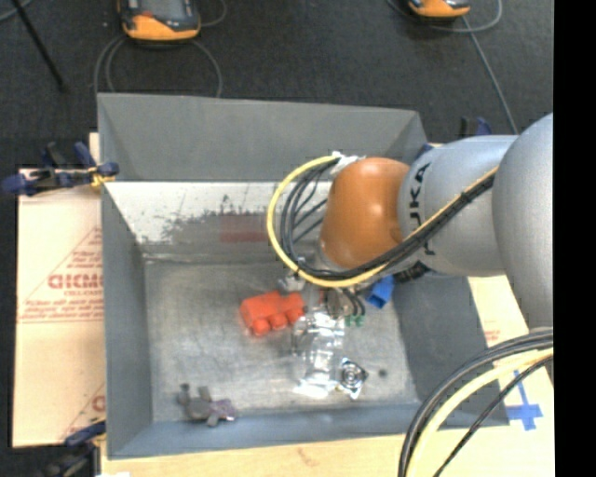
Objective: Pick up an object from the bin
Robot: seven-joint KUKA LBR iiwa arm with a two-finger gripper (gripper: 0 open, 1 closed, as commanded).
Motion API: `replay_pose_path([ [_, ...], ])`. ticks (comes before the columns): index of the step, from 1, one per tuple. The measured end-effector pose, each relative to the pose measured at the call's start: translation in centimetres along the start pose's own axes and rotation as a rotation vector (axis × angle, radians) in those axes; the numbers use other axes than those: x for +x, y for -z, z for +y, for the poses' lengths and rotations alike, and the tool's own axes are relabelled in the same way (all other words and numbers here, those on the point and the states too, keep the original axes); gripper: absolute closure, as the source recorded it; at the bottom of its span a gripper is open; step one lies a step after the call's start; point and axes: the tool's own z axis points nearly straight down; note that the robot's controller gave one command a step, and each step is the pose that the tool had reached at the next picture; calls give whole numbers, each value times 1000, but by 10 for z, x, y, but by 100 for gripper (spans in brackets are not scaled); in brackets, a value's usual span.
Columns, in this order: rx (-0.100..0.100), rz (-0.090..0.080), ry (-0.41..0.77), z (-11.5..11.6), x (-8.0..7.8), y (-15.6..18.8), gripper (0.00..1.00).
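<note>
Cabling (279, 233) and the orange cover (363, 224) are hiding most of the end effector (328, 312), which is hanging low over the middle of the bin (121, 279), so I am not managing to tell whether it is open or gripping anything. It is sitting just beside the red block (268, 312) and above the clear wrapper (317, 363), likely the nearest candidates

floor: dark speckled floor (279, 56) running across the top and left of the view | on floor: two orange-and-black devices sitting at the top edge, left device (160, 19), right device (438, 7) | thin cables (100, 65) looping away from them over the floor | light: even, coming from above
</note>
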Motion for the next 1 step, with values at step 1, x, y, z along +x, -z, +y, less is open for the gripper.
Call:
replay_pose_path([
  [1,2,-2,36,12,-20,-17,0],
])
